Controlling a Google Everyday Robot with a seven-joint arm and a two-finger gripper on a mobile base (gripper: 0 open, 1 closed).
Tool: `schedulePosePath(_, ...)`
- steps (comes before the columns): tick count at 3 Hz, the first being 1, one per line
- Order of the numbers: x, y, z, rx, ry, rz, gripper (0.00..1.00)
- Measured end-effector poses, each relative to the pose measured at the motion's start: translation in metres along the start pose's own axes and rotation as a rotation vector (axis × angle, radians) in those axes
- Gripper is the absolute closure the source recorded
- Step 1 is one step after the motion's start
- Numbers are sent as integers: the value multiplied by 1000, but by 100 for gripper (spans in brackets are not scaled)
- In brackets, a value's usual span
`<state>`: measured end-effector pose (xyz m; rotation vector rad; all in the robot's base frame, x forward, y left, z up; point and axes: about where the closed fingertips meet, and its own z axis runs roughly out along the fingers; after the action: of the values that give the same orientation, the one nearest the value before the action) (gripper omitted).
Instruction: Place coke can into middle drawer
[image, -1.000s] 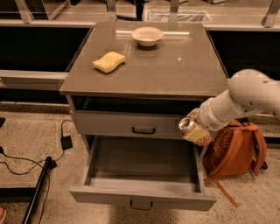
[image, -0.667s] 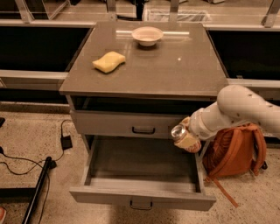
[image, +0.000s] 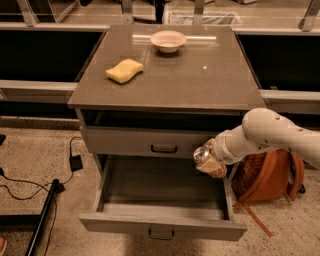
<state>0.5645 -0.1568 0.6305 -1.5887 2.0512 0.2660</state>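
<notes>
The coke can (image: 202, 155) is held tilted in my gripper (image: 210, 162), its silver end facing the camera and only a little red showing below. The gripper is shut on it, reaching in from the right on a white arm (image: 270, 135). The can hangs above the right inner edge of the middle drawer (image: 160, 226), which is pulled out wide and shows a bare grey floor (image: 155, 182). The upper drawer (image: 145, 142) with its dark handle is closed just behind and to the left of the can.
A yellow sponge (image: 124, 70) and a pale bowl (image: 168, 40) sit on the cabinet top (image: 200, 85). An orange backpack (image: 267, 175) leans by the cabinet's right side. Cables with a plug (image: 75, 162) and a black pole (image: 42, 215) lie on the floor at left.
My gripper has moved left and slightly down with the can, from beside the cabinet's right edge to above the open drawer's right side. The drawer has not moved.
</notes>
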Motion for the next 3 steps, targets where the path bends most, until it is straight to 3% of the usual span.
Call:
schedulePosePath(1, 11, -5, 25, 22, 24, 13, 100)
schedulePosePath(2, 45, -10, 78, 46, 54, 61, 100)
schedulePosePath(3, 54, -10, 94, 49, 51, 80, 100)
